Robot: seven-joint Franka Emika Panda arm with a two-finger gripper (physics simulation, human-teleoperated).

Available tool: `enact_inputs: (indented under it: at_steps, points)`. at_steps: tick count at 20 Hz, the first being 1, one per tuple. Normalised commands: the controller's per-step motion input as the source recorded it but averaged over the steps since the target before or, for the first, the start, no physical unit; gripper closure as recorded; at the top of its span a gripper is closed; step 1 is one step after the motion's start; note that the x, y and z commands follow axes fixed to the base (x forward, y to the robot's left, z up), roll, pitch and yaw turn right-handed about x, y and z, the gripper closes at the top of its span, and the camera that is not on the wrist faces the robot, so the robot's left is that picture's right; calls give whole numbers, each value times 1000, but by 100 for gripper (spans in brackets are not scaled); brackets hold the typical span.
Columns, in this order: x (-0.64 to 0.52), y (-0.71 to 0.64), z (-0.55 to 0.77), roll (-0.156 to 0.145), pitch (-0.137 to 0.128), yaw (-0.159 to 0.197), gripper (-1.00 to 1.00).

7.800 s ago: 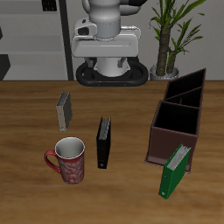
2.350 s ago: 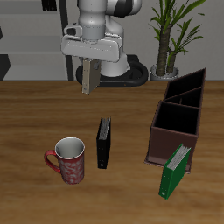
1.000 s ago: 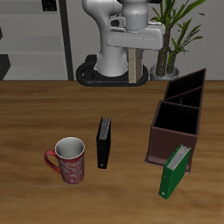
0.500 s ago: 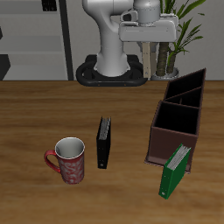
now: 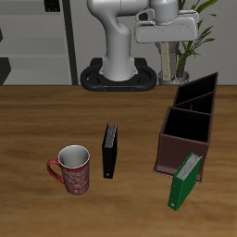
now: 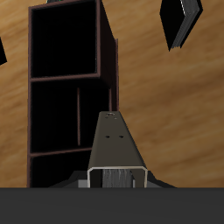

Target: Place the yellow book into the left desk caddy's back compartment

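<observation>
Fingers (image 5: 170,51) of the arm clamp the yellow book (image 5: 170,63) by its upper end, so it hangs upright in the air, high above the table (image 5: 37,120) and just behind the far end of the left desk caddy (image 5: 185,130). In the wrist view the book (image 6: 115,149) runs straight away from the camera, its grey edge facing up, and its far end lines up with the right edge of the caddy (image 6: 70,87), whose dark compartments lie mostly to the left; the book touches neither the caddy walls nor the partitions.

Seen from outside, the caddy is a long dark brown box with slanted black partitions, standing at an angle on the table. A green-and-white book (image 5: 184,180) leans at its end nearest the table's front edge. A slim black book (image 5: 109,150) stands on the table apart from the caddy, and a red patterned mug (image 5: 72,169) sits to the left of it, nearer the front edge. A potted plant (image 5: 185,32) stands behind the table by the robot's base.
</observation>
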Motion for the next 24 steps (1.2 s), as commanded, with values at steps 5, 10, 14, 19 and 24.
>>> enact_inputs:
  at_steps: [5,10,14,19,24]
  points:
    - [283,221,65,0,4,2,100]
    - [220,252,52,0,16,-12,100]
    - [69,286,15,36,9,20,100]
    - [29,271,35,30,4,4,100]
    - [48,76,60,12,-12,15,100]
